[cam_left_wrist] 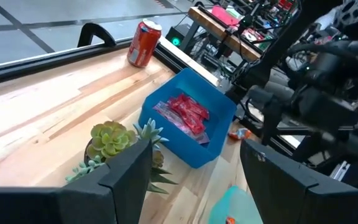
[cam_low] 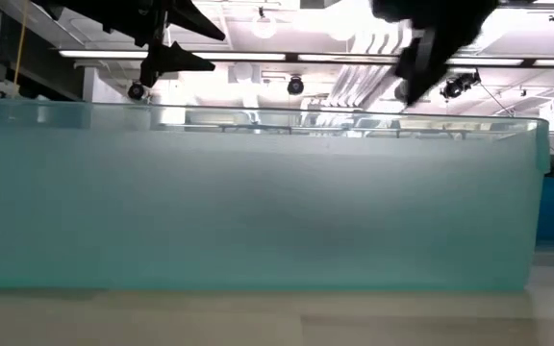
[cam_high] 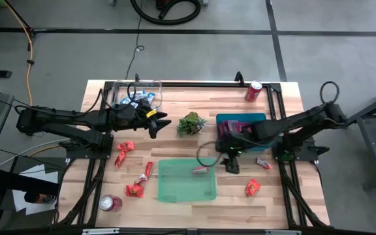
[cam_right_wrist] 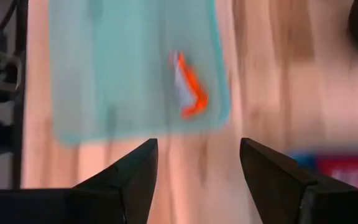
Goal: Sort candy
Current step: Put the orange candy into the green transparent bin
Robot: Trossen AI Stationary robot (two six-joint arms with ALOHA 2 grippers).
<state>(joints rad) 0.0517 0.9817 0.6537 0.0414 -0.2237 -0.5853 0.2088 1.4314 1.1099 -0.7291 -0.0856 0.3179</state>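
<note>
Red-orange candies lie on the table at the left (cam_high: 124, 148), (cam_high: 148, 170), (cam_high: 134, 190) and at the right (cam_high: 252, 188), (cam_high: 264, 162). One red-orange candy (cam_high: 201, 171) lies in the green tray (cam_high: 175, 189); it also shows in the right wrist view (cam_right_wrist: 188, 93). Pink candies (cam_left_wrist: 188, 115) fill the blue bin (cam_high: 256, 119). Blue-and-white candies (cam_high: 141, 98) lie in the clear bin (cam_high: 158, 88). My left gripper (cam_high: 160, 124) is open and empty, above the table left of the plant (cam_high: 191, 123). My right gripper (cam_high: 230, 166) is open and empty, just right of the green tray.
A red soda can (cam_high: 252, 91) lies at the far right and another (cam_high: 110, 203) at the near left. The small green plant stands mid-table between the arms. The green tray's wall (cam_low: 258, 192) fills the low view.
</note>
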